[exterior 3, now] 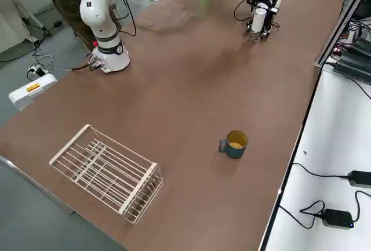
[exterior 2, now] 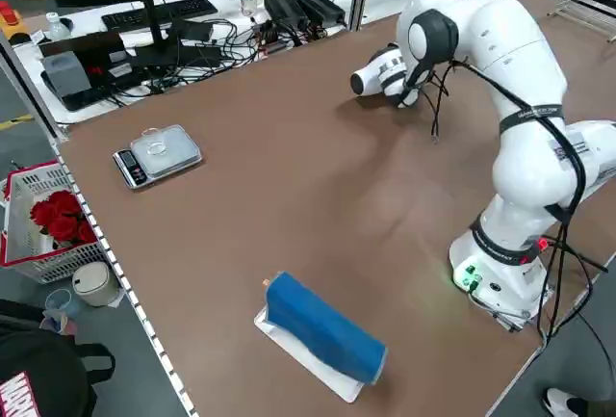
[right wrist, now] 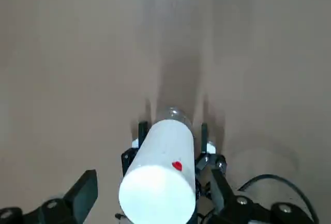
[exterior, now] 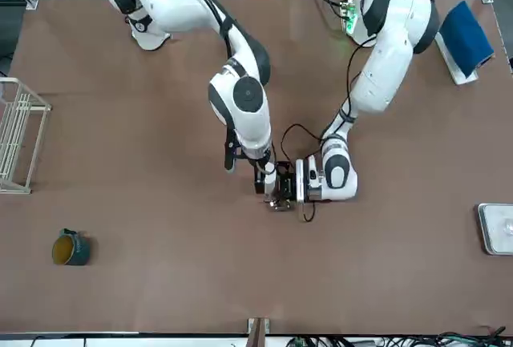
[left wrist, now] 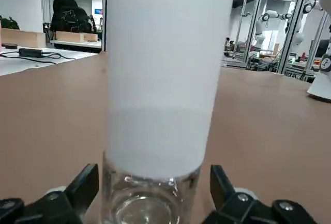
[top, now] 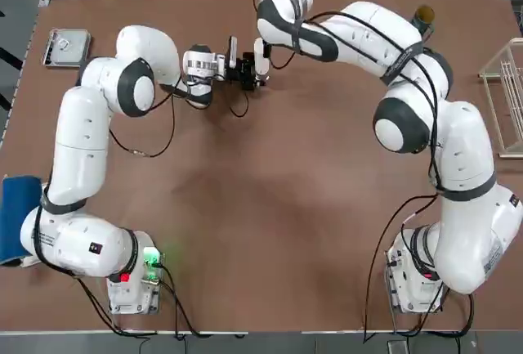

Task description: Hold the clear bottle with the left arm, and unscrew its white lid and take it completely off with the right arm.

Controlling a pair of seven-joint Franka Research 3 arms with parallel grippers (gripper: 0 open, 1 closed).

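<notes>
The left gripper [left wrist: 154, 170] has its fingers spread wide, one on either side of the clear bottle [left wrist: 147, 203], with a gap showing between each finger and the glass in the left wrist view. That grip is open, not clenched. The bottle is upright on the table [top: 270, 207] in front of these fingers, and the white lid [left wrist: 165, 69] is seated on top of it.

The right gripper [right wrist: 154, 175] is released too: its fingers stand wide apart, with the lid's rounded end up between them in the right wrist view. A strip of background shows on both sides of the lid, so these fingers are not closed on it. A small red mark [right wrist: 177, 165] is on the lid's side.

The left arm [top: 78, 141] reaches forward from its base and bends inward, its wrist low and nearly level, bringing the fingers in from the side. The right arm [top: 409, 43] arches forward and across, its hand pointing down over the lid, close to the left gripper.

Well apart from both sets of fingers, toward the robot's right, are a mug [exterior: 72, 248] and a white wire rack [exterior 3: 107, 173].
</notes>
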